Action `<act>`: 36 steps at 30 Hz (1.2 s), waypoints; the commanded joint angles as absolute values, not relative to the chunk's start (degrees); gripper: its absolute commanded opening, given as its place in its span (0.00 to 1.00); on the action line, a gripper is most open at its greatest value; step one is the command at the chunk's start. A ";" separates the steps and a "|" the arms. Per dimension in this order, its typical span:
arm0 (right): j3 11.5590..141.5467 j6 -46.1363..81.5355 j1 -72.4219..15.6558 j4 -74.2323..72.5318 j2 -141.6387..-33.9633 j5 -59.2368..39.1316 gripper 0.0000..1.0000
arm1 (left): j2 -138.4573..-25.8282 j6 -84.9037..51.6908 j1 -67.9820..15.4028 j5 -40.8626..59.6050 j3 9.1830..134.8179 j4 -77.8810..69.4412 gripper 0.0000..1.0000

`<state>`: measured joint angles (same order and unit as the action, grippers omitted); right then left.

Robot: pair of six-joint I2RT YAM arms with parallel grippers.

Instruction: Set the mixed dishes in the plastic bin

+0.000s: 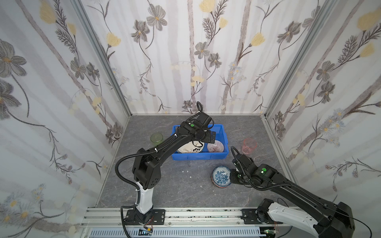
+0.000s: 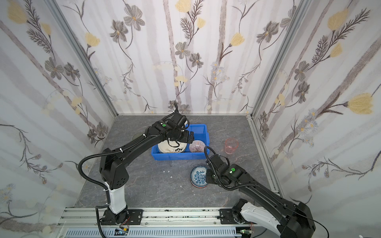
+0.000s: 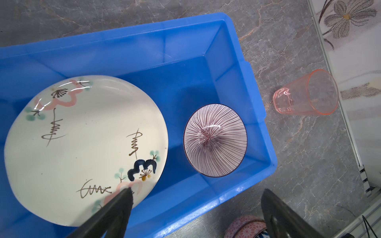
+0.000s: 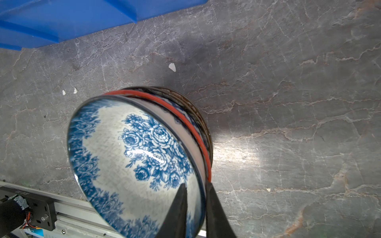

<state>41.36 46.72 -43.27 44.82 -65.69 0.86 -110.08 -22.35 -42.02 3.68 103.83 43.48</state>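
Observation:
The blue plastic bin (image 1: 198, 158) (image 2: 175, 156) (image 3: 127, 47) holds a cream plate (image 1: 188, 150) (image 3: 82, 144) leaning on its wall. Beside the plate stands a radial-striped bowl (image 1: 215, 146) (image 3: 215, 140). My left gripper (image 1: 212, 137) (image 3: 196, 189) hangs open over the bin's near wall, holding nothing. In front of the bin, a blue-white bowl (image 1: 221, 175) (image 2: 199, 175) (image 4: 127, 156) lies tilted atop a stack of bowls. My right gripper (image 1: 232, 175) (image 4: 195, 183) is closing on its rim, one finger inside, one outside. A pink tumbler (image 1: 249, 145) (image 3: 305, 94) stands right of the bin and a green tumbler (image 1: 156, 138) stands left of it.
Under the blue-white bowl lie a red-rimmed bowl (image 4: 185, 121) and a dark-rimmed one (image 4: 198, 115). Small white chips (image 1: 186, 171) dot the grey stone-look table. Flowered walls close in the left, back and right. A metal rail (image 1: 185, 216) runs along the front.

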 commanded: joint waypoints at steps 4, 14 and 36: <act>42.18 45.74 -43.36 43.23 -65.65 1.67 0.13 | -109.36 -23.38 -41.84 3.80 104.18 42.80 1.00; 42.76 44.91 -43.33 44.74 -65.39 1.76 0.06 | -109.34 -23.56 -41.83 3.19 104.06 42.80 1.00; 50.88 39.37 -43.24 47.56 -66.66 -1.54 0.00 | -93.21 -31.26 -48.45 -0.99 87.45 42.84 1.00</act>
